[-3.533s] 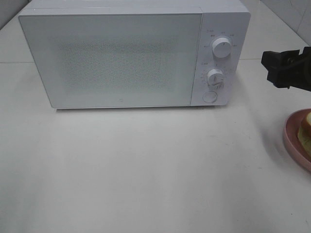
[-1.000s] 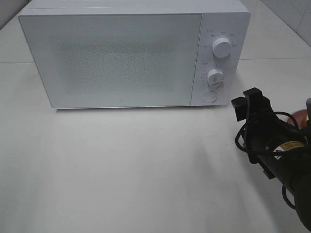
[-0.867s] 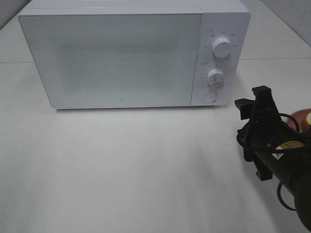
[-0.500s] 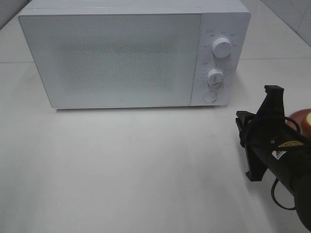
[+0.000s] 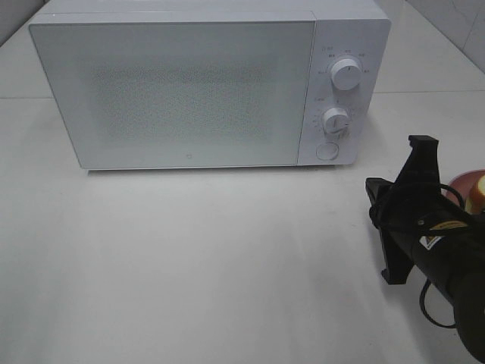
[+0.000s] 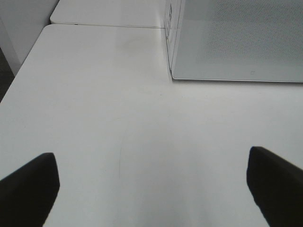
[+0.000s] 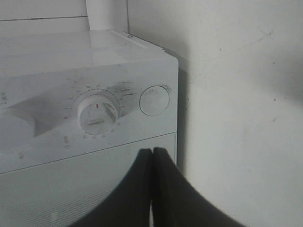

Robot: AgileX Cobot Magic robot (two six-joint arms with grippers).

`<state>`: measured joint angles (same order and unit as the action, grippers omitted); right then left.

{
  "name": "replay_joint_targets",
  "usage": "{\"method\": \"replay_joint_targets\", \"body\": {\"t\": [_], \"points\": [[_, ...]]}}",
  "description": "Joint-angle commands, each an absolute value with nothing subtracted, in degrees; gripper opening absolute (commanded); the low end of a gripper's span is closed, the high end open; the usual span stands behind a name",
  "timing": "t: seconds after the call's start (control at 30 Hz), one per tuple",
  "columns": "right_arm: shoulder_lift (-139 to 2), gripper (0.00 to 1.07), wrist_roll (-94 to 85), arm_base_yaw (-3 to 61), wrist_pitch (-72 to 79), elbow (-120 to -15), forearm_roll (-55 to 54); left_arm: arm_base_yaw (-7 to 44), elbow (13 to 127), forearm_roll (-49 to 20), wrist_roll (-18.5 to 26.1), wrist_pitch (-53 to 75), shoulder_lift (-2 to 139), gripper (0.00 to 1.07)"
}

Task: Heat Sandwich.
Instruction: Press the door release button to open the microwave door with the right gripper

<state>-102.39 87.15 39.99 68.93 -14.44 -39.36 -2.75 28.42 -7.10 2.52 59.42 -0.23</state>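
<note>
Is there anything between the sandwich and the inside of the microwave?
Yes. The microwave door is closed across the whole front. The sandwich, on the plate to the right of the microwave, cannot go in until the door is opened.

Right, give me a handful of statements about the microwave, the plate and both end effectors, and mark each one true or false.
1. The microwave door is closed. True.
2. The right end effector is shut with nothing in it. True.
3. The left end effector is shut. False: it is wide open above the table.
4. The pink plate sits on top of the microwave. False: it is on the table at the right edge, partly hidden by the right arm.
5. The control panel has two dials and a round button. True.
</note>
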Motion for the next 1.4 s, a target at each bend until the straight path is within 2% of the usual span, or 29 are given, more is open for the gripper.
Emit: {"method": "replay_joint_targets", "body": {"t": [0.03, 0.37, 0.93, 1.4], "points": [[-103.9, 0.01, 87.5, 39.9, 68.8, -15.9, -37.8, -2.5, 28.3, -7.2, 2.1, 59.2, -1.9, 1.01], [-109.4, 0.00, 87.8, 38.0, 66.3, -21.8, -34.0, -2.5, 28.3, -7.2, 2.1, 59.2, -1.9, 1.01], [-110.3, 0.00, 83.9, 25.9, 51.6, -32.7, -22.6, -2.5, 28.3, -7.2, 2.1, 59.2, -1.9, 1.01], [-117.2, 0.00, 84.6, 23.3, 50.5, -40.5, -20.3, -2.5, 28.3, -7.2, 2.1, 59.2, -1.9, 1.01]]}}
